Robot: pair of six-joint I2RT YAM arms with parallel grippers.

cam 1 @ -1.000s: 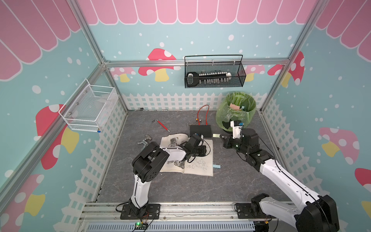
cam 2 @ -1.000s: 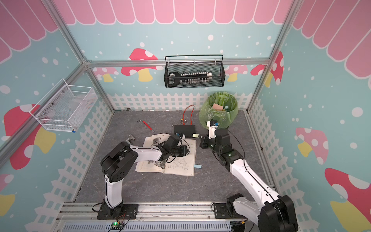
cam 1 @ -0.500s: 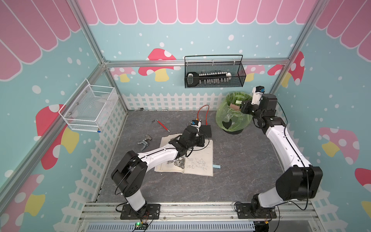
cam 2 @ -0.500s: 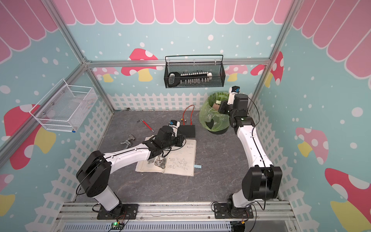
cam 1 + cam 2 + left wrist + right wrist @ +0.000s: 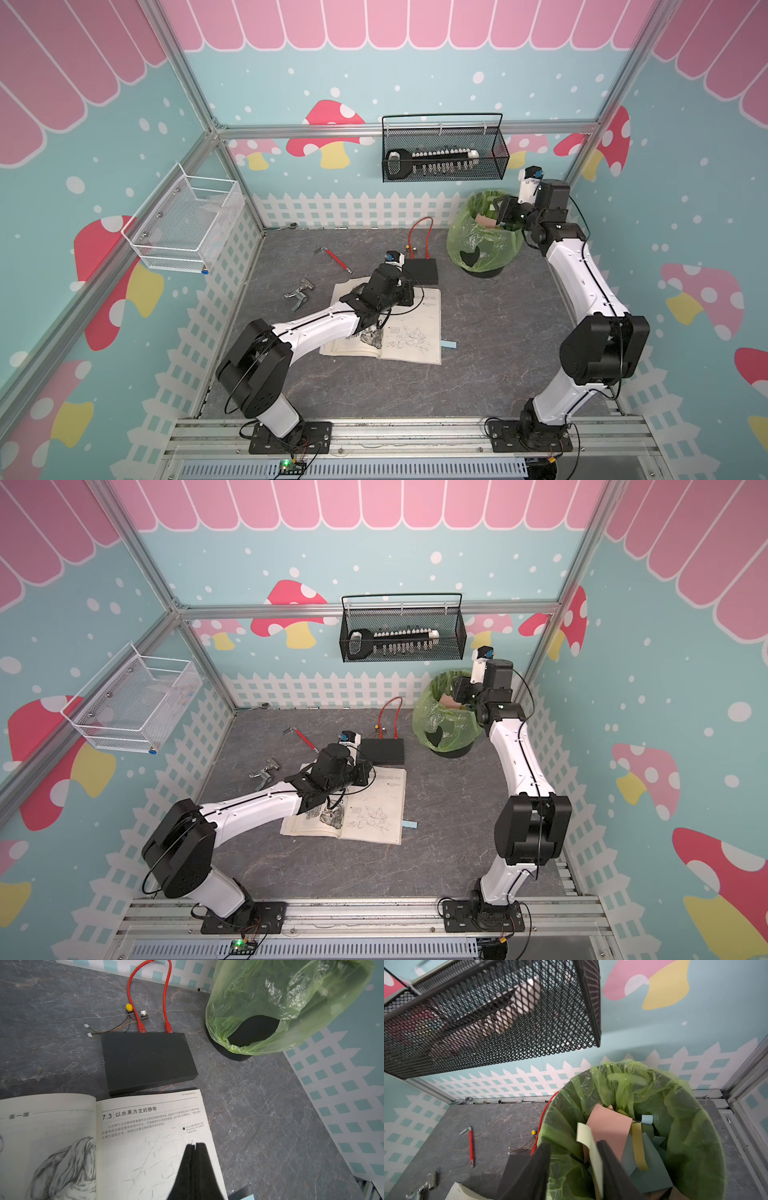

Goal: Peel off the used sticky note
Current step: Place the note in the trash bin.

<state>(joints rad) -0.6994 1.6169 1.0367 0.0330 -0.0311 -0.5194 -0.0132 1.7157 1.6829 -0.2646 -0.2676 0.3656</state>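
Over the green-lined bin [image 5: 708,1118] hangs my right gripper [image 5: 573,1144], open. A pale yellow sticky note [image 5: 592,1155] clings to the inner face of one finger and dangles into the bin above other coloured paper scraps. In both top views this gripper [image 5: 500,210] [image 5: 459,692] sits at the bin's [image 5: 478,245] rim. My left gripper [image 5: 194,1144] is shut with nothing in it, its tips held above the right page of the open sketch book [image 5: 145,1147], which also shows in a top view [image 5: 415,332].
A light blue sticky note [image 5: 449,344] lies on the table beside the book. A black box [image 5: 422,270] with a red cable sits behind the book. A red-handled hex key [image 5: 334,257] and a metal part [image 5: 300,291] lie left. Black mesh basket [image 5: 444,153] hangs above.
My right arm has swung from beside the book up to the bin, and its jaws have parted. The left arm rose higher above the book page.
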